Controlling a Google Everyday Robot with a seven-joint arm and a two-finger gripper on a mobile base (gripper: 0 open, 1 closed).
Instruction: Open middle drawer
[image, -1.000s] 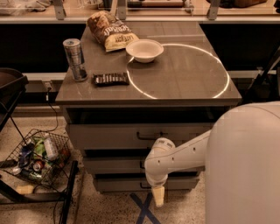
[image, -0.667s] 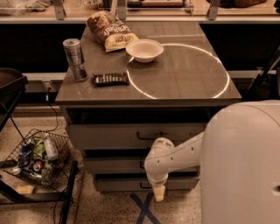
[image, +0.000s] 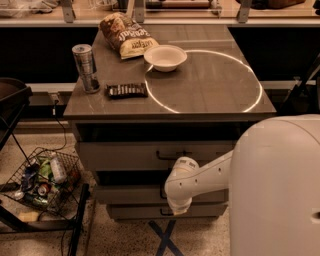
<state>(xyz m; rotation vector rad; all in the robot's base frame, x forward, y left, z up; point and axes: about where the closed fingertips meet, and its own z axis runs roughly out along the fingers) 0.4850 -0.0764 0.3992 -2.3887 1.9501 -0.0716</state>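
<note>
The grey cabinet has three drawers below its top. The middle drawer (image: 125, 194) is the second front, low and wide. Its dark bar handle (image: 162, 192) shows only at its left end, and the rest is hidden behind my white arm (image: 200, 177). My gripper (image: 177, 209) hangs at the arm's lower tip, pointing down in front of the middle drawer's lower edge, just right of the handle's visible end. The top drawer (image: 120, 156) and the lowest drawer (image: 135, 212) sit flush.
On the cabinet top (image: 210, 95) stand a can (image: 86, 67), a chip bag (image: 127, 35), a white bowl (image: 165, 57) and a dark bar (image: 126, 90). A wire basket (image: 42, 182) of bottles sits on the floor at left. My white body (image: 275, 190) fills the right foreground.
The arm's tip has stayed at about the same height. My body has shifted a little left in view. The middle drawer has come out a little.
</note>
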